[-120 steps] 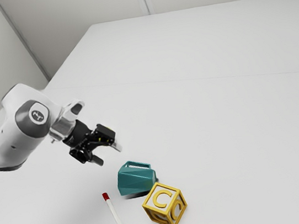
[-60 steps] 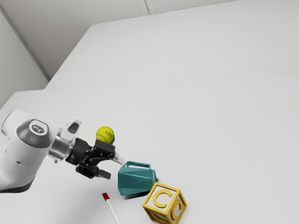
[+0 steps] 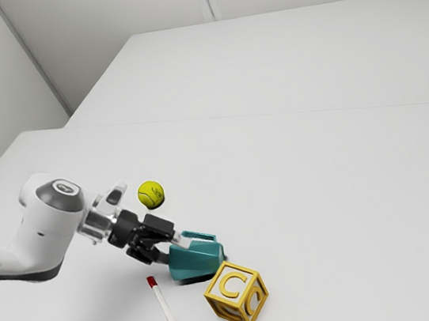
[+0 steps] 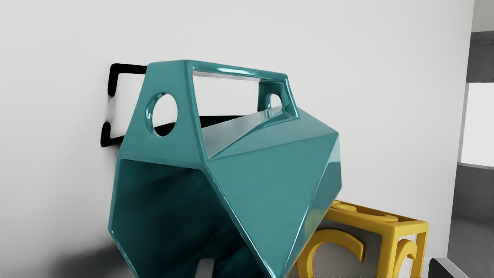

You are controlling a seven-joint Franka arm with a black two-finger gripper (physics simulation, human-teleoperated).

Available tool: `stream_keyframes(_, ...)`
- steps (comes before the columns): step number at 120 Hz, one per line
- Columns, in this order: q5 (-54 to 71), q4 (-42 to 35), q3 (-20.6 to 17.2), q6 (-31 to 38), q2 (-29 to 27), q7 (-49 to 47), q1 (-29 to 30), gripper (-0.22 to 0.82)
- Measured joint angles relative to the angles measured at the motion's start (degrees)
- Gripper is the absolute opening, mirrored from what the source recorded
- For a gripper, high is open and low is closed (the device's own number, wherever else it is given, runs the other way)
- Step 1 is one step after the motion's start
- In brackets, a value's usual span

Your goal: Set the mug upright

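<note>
- One black two-finger gripper (image 3: 171,248), open: its fingers (image 4: 205,269) are standing wide apart and are gripping nothing; they are pointing at the mug's open end.
- One teal faceted mug (image 3: 197,260), lying on its side on the table just ahead of the fingers; its mouth (image 4: 166,216) is facing the gripper and its base is pointing away.
- One finger, showing against the mug's dark mouth; whether it is reaching inside, or touching the rim, cannot be told. The other finger is standing outside the mug, on the block's side.
- One angular handle (image 4: 239,70), matching teal, a round hole running through each of its end pieces; it is jutting from the mug's side, clear of the gap between the fingers.
- One yellow-framed letter block (image 3: 236,295), bearing a raised C; it is sitting farther ahead of the fingers than the mug's mouth, close beside the mug's body.
- One white marker (image 3: 163,303), red at both ends, lying near the fingers, toward the exterior camera.
- One yellow-green tennis ball (image 3: 151,194), resting on the far side of the fingers from the exterior camera, apart from them.
- One white table (image 3: 323,193), extending beneath and beyond the fingers and supporting all pieces listed.
</note>
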Motion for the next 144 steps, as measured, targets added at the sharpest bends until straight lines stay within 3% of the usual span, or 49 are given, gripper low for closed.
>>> stream_keyframes(21,-1.1,1.3,-0.1,-1.4,1.7,3.5,0.5,0.58)
stream_keyframes(55,-1.6,1.6,-0.1,-2.7,2.3,7.5,0.2,0.19)
stream_keyframes(85,-1.6,2.2,-0.1,-3.4,2.3,10.1,0.3,-0.07)
stream_keyframes(120,-1.2,3.3,-0.5,-3.4,2.0,12.1,-0.1,-0.16)
stream_keyframes(144,1.3,4.8,-3.4,-2.4,0.4,12.3,-0.1,-0.17)
